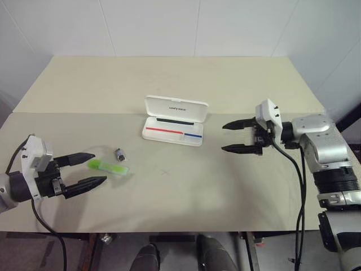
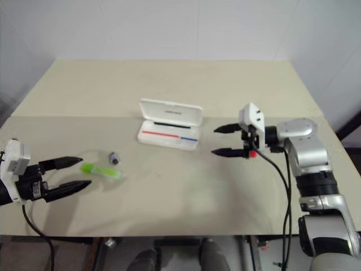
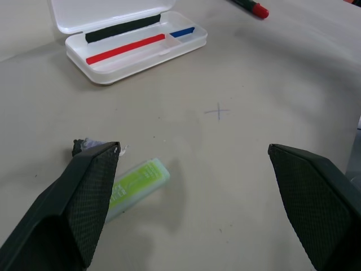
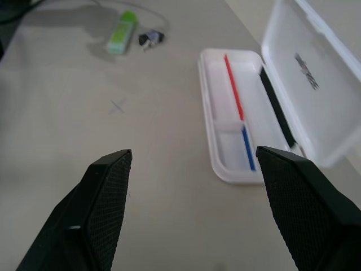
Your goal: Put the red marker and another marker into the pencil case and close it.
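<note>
The left gripper (image 1: 90,169) is seen with its two black fingers spread wide and nothing between them, held above the table (image 1: 169,84). Just past its fingertips the lime-green marker (image 1: 107,166) lies flat on the table, close to the upper finger and untouched. A small dark grey stub (image 1: 119,154) rests just beyond the marker, on the side away from the gripper.

The right gripper (image 1: 232,137) is likewise spread wide and empty, its fingers pointed across the table toward the pencil case (image 1: 174,129). The case lies in front of those fingertips — near, but clearly apart from them — with its lid (image 1: 176,108) tilted up and back on the far side. Inside the open tray a thin red line and a shorter blue line are seen, and a dark strip along the hinge side.

The red marker (image 3: 252,7) is partly seen in the left wrist view, well beyond the left gripper — a dark body with a red end, lying on the table. A faint pencilled cross (image 3: 218,112) is marked on the table between the two grippers.
</note>
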Robot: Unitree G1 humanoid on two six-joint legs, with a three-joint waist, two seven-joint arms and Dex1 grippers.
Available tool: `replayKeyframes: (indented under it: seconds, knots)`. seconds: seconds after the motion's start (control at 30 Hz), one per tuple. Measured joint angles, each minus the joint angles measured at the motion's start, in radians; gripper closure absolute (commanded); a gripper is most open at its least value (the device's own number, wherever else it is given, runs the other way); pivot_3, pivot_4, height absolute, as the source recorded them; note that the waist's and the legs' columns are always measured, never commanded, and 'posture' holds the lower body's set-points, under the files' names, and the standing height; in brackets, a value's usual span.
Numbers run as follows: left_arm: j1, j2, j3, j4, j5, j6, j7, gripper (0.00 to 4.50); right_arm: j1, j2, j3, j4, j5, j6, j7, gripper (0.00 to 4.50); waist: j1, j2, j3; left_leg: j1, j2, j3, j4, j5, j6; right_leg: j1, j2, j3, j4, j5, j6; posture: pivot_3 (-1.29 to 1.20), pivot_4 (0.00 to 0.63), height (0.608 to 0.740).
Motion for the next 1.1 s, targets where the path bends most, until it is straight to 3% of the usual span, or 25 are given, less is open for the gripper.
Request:
replayKeyframes:
  seconds: [0.27,0.43,0.73,1.1]
  knots:
    - [-0.025,0.029,0.005,0.010,0.000,0.011,-0.022,0.03,0.060,0.085,0.009,-0.052,-0.001,0.004,-0.068,0.00,0.008,0.000,0.000,-0.001,0.000,-0.002,0.000,-0.001,-0.001,-0.001,-0.001,-0.001,0.001,0.002,0.004,0.00,0.150,0.740]
    - [-0.084,0.020,-0.012,0.026,0.000,0.001,-0.025,0.03,0.049,0.118,0.051,-0.079,-0.082,0.023,-0.192,0.00,-0.001,0.000,0.000,0.000,0.000,-0.001,0.000,-0.001,-0.001,-0.002,0.000,-0.001,0.003,0.002,0.004,0.00,0.150,0.740]
    - [-0.044,-0.071,0.014,-0.006,-0.009,-0.002,0.002,0.03,-0.124,0.222,0.150,0.152,-0.218,-0.006,-0.276,0.00,-0.013,0.000,0.000,0.000,0.000,-0.001,0.000,-0.001,-0.001,-0.003,0.000,-0.001,0.007,0.002,0.004,0.00,0.150,0.740]
    - [0.018,-0.071,0.088,-0.041,-0.010,-0.008,0.001,0.03,-0.262,0.299,0.232,0.426,-0.337,-0.031,-0.240,0.00,-0.022,0.000,0.000,-0.001,0.000,-0.001,0.000,-0.001,-0.001,-0.004,0.000,-0.001,0.007,0.002,0.004,0.00,0.150,0.740]
